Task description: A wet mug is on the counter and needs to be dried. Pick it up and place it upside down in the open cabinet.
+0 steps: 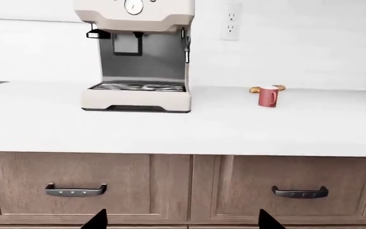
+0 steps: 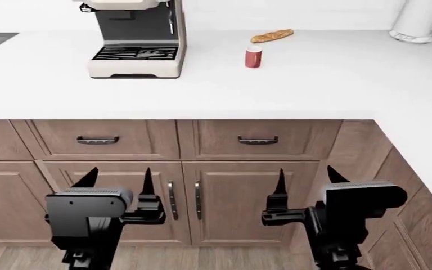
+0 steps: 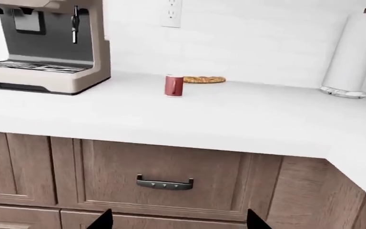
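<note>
1. Down low in front of the cabinet doors: left gripper [image 2: 118,180] and right gripper [image 2: 306,179], both spread wide, nothing held, well short of the worktop.
2. Way back on the counter [image 2: 224,90]: the mug [image 2: 253,57], upright, just in front of the baguette [image 2: 271,36], off to one side of the coffee machine [image 2: 135,42].
3. Probably nothing started yet, so a long reach up and over the edge ahead.
4. Risks, just guessing: clipping the counter lip on the way up, nudging the mug into the baguette, or a slippery wet grab tipping it over.
5. Plain smooth white top, wooden drawers [image 2: 257,139] under it, paper towel roll [image 3: 353,50] in the corner, wall outlet [image 3: 170,12] – no open cabinet in view.
</note>
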### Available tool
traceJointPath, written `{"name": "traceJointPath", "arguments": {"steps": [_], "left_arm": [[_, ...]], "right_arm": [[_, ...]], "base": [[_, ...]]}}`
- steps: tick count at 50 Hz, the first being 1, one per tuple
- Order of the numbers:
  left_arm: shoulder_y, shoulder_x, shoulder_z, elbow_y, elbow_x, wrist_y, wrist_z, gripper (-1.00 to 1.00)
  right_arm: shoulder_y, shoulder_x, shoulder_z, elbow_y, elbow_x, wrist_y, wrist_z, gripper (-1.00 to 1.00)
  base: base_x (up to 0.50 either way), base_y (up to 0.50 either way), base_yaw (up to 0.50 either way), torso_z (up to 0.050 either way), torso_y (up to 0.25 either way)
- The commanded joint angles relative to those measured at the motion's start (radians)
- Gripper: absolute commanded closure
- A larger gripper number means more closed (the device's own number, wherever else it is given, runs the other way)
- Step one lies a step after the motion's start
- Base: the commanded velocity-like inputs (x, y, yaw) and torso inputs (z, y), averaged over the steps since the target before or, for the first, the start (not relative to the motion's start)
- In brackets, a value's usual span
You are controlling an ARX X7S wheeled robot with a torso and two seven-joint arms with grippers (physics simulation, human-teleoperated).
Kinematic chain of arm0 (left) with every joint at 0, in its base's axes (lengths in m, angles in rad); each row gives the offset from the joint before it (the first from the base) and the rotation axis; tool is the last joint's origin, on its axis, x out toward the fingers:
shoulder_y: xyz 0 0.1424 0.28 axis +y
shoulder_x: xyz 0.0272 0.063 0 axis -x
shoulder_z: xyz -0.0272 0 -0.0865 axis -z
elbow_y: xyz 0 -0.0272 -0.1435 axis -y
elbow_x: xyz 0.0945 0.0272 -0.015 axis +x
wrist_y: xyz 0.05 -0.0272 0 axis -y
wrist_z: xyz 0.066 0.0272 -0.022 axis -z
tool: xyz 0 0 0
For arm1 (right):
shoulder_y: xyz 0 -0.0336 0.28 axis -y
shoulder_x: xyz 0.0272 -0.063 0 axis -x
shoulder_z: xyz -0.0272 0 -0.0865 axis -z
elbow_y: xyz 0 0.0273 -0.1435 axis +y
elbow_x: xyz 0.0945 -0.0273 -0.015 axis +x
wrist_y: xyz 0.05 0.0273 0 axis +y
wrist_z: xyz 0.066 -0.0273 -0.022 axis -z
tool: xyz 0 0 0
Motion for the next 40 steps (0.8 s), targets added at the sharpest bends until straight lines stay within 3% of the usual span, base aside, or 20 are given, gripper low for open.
{"name": "traceJointPath", "arguments": {"steps": [1,23,40], "left_arm": [[-0.072,-0.022,-0.025,0.148,-0.051,-0.209,-0.044,-1.0],[-0.059,-0.036,-0.039,0.194,-0.088,-0.223,-0.058,-1.0],[-0.052,-0.046,-0.039,0.199,-0.102,-0.217,-0.068,-1.0]], "right_arm": [[0.077,0.021,0.01,-0.153,0.022,0.214,0.005,-1.0],[0.085,0.029,0.011,-0.164,0.033,0.234,0.028,-1.0],[0.087,0.037,0.004,-0.158,0.035,0.236,0.047,-1.0]], "base": [[0.34,-0.31,0.0,0.011,0.0],[0.49,-0.29,0.0,0.0,0.0],[0.5,-0.01,0.0,0.0,0.0]]}}
